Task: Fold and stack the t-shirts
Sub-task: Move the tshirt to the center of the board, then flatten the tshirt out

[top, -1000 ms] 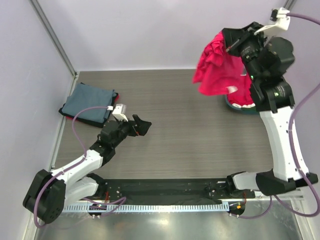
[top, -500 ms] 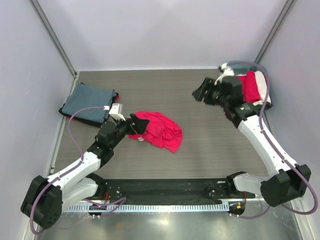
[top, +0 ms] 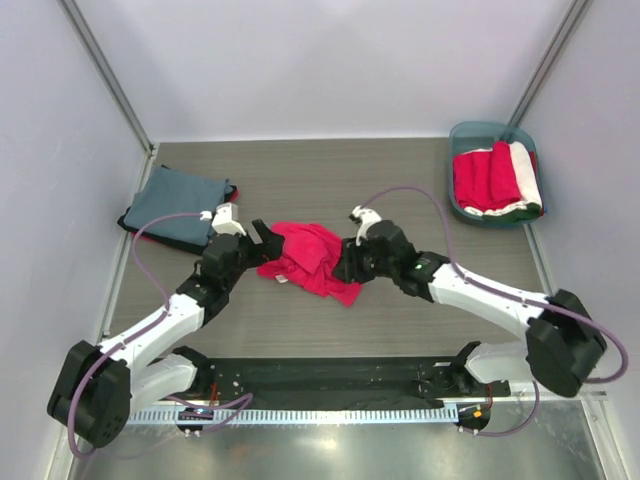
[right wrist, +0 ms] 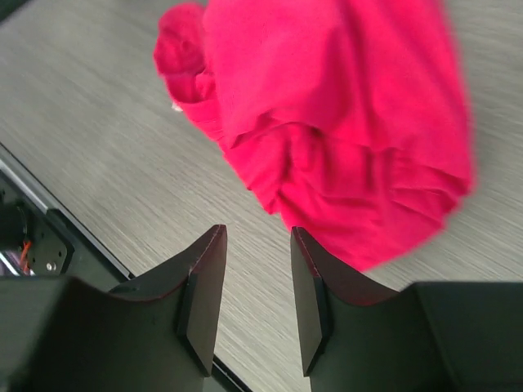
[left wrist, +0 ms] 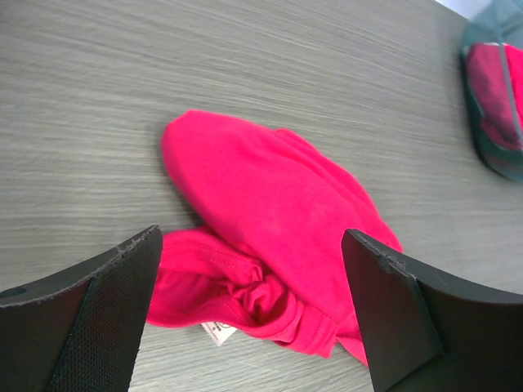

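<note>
A crimson-red t-shirt [top: 312,259] lies crumpled on the middle of the table. It also shows in the left wrist view [left wrist: 270,212] and the right wrist view [right wrist: 335,114]. My left gripper [top: 263,247] is open at the shirt's left edge, its jaws wide either side of the bunched hem and white label [left wrist: 216,331]. My right gripper [top: 346,266] is at the shirt's right edge, low over the table, jaws a little apart and empty [right wrist: 256,237]. A folded slate blue-grey t-shirt [top: 178,204] lies at the far left on a red one.
A teal tub [top: 470,132] at the back right holds folded red and white shirts [top: 495,180]. A black base strip [top: 320,375] runs along the near edge. Metal frame posts stand at the back corners.
One second ago my right gripper held the red shirt high over the tub. The shirt now lies on the table, and the right arm has swung down to its right edge. The left gripper closed in slightly.
</note>
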Available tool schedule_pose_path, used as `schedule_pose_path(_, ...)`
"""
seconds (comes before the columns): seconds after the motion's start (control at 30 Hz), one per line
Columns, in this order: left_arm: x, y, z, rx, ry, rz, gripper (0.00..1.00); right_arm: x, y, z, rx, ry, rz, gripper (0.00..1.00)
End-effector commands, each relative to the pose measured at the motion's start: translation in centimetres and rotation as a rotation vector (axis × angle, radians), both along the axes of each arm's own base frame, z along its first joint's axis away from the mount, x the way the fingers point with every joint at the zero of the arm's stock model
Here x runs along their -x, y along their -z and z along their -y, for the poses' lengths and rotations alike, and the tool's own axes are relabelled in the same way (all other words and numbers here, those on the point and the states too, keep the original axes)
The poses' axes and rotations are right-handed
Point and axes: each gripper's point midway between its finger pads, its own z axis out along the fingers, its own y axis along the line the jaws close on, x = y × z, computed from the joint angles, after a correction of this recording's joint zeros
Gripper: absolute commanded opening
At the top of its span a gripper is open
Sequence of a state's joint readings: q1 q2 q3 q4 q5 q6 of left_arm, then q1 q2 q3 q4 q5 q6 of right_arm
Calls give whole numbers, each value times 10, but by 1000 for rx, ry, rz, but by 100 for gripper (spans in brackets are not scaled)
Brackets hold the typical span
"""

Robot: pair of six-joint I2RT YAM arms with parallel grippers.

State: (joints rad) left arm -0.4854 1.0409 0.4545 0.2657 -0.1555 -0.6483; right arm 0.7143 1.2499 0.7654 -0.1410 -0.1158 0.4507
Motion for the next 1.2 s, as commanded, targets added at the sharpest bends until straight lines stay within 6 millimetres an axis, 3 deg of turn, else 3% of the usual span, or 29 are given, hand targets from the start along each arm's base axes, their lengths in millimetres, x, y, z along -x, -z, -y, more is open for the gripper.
schedule_pose_path(0.0, -8, -7, -11, 1, -79, -5, 90, -16, -15, -35, -63, -19, 101, 45)
schedule_pose_path(0.23, -3, -15, -18, 24, -108, 25, 90, -29, -5, -73, -77, -71, 83, 48)
schedule_pose_path(0.27, -3, -16, -18, 23, -107, 29, 90, -31, 4, -76, -64, -72, 69, 48)
schedule_pose_path(0.53, -1, -16, -15, 9, -77, 36, 89, -49, 17, -102, -84, -68, 42, 50)
schedule_pose_path(0.6, -2, -16, -13, 10, -67, 35, 89, -53, 23, -104, -78, -51, 27, 38)
schedule_pose_path(0.67, -1, -16, -10, 8, -49, 33, 88, -57, 19, -103, -91, -24, 48, 8)
schedule_pose_path(0.7, -1, -17, -9, 9, -43, 34, 88, -59, 14, -102, -106, -8, 62, 1)
schedule_pose_path(0.87, 2, -18, 4, 18, 33, 39, 85, -68, -30, -81, -183, 81, 122, 1)
schedule_pose_path(0.93, 3, -18, 11, 22, 71, 33, 85, -80, -44, -59, -225, 168, 112, 1)
schedule_pose_path(1.0, 4, -15, 19, 10, 117, 33, 84, -91, -48, -40, -253, 233, 95, 1)
schedule_pose_path(1.03, 5, -15, 24, 8, 140, 34, 83, -104, -41, -17, -255, 298, 80, 1)
schedule_pose_path(1.1, 5, -14, 32, -8, 174, 31, 83, -113, -39, 2, -293, 355, 56, 1)
schedule_pose_path(1.17, 7, -2, 43, -22, 230, -6, 82, -130, -36, 31, -296, 426, 48, 1)
